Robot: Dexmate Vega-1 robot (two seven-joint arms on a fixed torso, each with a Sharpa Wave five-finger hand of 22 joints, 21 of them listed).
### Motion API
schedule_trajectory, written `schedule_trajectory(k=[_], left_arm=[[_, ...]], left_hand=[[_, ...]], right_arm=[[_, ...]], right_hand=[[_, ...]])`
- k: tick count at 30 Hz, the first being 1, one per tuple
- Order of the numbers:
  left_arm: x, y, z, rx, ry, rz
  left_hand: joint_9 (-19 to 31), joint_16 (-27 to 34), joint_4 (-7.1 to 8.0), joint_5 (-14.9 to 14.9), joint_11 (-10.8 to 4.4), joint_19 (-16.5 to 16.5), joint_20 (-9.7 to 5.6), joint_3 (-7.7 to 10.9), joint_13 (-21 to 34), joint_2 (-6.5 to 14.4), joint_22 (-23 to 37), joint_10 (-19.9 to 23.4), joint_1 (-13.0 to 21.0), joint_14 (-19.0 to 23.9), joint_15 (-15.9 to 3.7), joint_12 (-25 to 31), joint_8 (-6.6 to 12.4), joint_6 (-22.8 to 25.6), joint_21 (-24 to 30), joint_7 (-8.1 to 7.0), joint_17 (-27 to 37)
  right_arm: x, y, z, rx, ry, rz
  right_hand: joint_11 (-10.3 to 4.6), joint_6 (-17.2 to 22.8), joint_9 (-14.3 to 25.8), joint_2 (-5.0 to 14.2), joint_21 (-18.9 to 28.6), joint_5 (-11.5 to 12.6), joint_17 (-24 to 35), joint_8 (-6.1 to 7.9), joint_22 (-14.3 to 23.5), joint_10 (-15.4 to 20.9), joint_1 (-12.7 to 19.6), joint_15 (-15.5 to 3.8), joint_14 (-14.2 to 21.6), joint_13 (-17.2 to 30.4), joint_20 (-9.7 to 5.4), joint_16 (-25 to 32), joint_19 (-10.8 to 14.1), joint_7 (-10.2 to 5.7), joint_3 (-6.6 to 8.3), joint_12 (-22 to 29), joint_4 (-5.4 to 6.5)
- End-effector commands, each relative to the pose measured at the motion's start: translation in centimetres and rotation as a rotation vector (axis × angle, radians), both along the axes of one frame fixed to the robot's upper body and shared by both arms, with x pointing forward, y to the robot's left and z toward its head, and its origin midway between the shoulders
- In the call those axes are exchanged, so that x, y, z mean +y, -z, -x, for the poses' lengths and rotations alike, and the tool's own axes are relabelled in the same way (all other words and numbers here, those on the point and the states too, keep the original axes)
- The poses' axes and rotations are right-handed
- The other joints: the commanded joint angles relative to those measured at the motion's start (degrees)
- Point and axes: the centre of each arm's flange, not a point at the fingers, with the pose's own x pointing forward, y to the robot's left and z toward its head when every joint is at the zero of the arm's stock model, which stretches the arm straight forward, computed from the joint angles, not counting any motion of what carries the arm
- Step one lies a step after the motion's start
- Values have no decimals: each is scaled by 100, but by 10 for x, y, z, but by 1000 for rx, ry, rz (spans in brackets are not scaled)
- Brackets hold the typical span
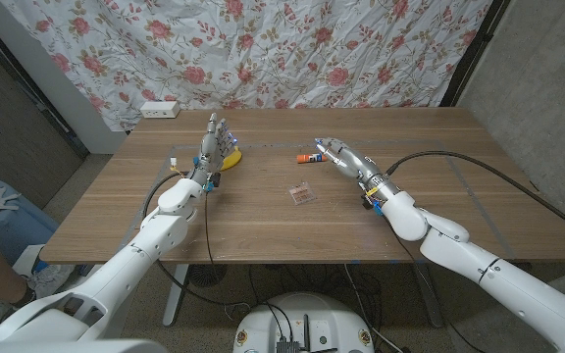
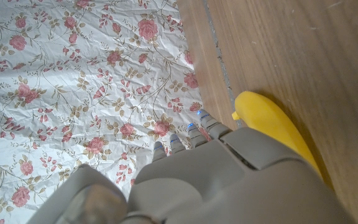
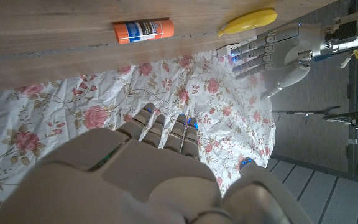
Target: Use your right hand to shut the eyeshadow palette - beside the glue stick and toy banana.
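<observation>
Standing upright at the table's (image 1: 263, 226) left, the left hand (image 1: 214, 140) holds nothing, fingers extended and close together, just beside the toy banana (image 1: 231, 158). Right of it, near table centre, lies the eyeshadow palette (image 1: 302, 193); whether it lies open cannot be told. The glue stick (image 1: 309, 157) lies farther back. The right hand (image 1: 339, 155) hovers just beside it, fingers extended, empty.

White glossy arms (image 1: 479, 257), black cables, grey segmented hands (image 1: 341, 155), blue fingertip pads.
</observation>
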Motion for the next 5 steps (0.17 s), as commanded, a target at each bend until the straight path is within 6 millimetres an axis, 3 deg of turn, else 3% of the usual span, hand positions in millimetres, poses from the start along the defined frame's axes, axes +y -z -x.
schedule_trajectory(k=[1,5], left_arm=[[0,0,0,0,0,0],[0,0,0,0,0,0]], left_hand=[[20,44,14,29,-54,47,-44,27,21,-8,25,14,46,-41,-401,29,31,9,37,-31,20],[20,43,14,29,-54,48,-45,27,21,-8,25,14,46,-43,-408,29,31,8,37,-31,20]], right_arm=[[-11,-14,-11,45,23,-105],[-8,-21,-6,75,-24,-145]], right_hand=[[5,62,21,313,26,22,-7,9,9,84,56,-369,74,8,-172,31,91,22,52,45,-12],[36,63,21,317,20,24,-15,6,8,94,60,-365,134,8,-181,45,119,19,65,44,-15]])
